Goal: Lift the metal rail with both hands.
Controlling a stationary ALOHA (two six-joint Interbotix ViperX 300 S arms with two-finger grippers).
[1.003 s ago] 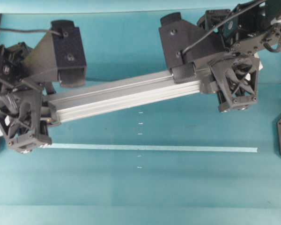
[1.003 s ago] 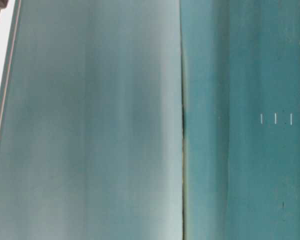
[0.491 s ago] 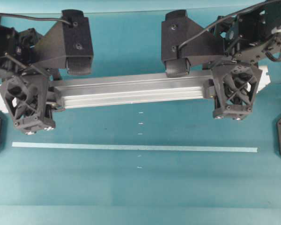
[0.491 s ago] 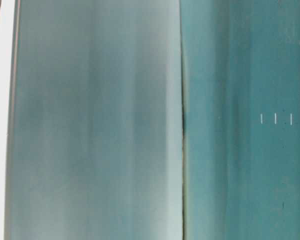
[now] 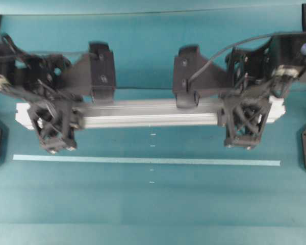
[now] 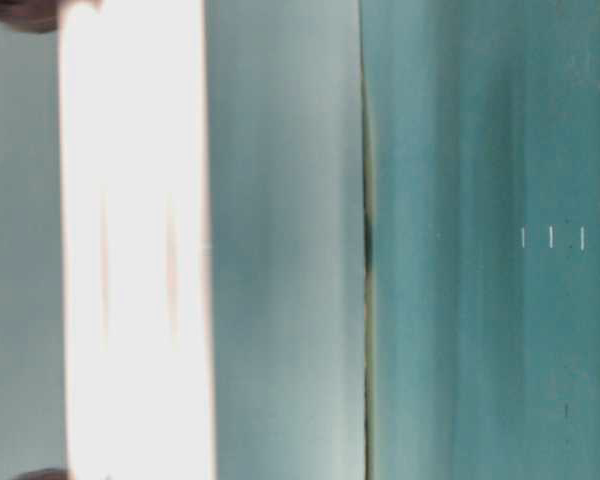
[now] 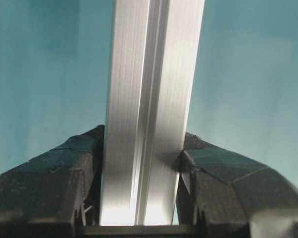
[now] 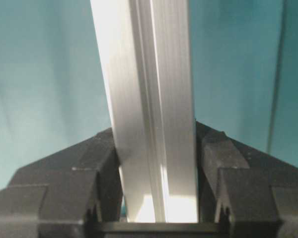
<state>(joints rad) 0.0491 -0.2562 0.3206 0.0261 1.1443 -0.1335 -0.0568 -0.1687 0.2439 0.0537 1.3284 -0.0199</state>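
While the metal rail (image 5: 148, 112) hung level above the teal counter (image 5: 153, 204), its long axis ran straight across from side to side, parallel to the pale tape strip (image 5: 147, 161) lying nearer the front edge. The left pincer (image 5: 55, 127) clamped one end and the right pincer (image 5: 243, 122) the other, each closed on the rail's grooved flanks, so a further rise likely called for both arms moving evenly.

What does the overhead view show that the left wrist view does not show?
Only the overhead view shows the metal rail whole, the right gripper on its other end, and the pale tape strip on the table. Only the left wrist view shows the left gripper's fingers pressed against the rail's sides. Both show the left gripper holding the rail.
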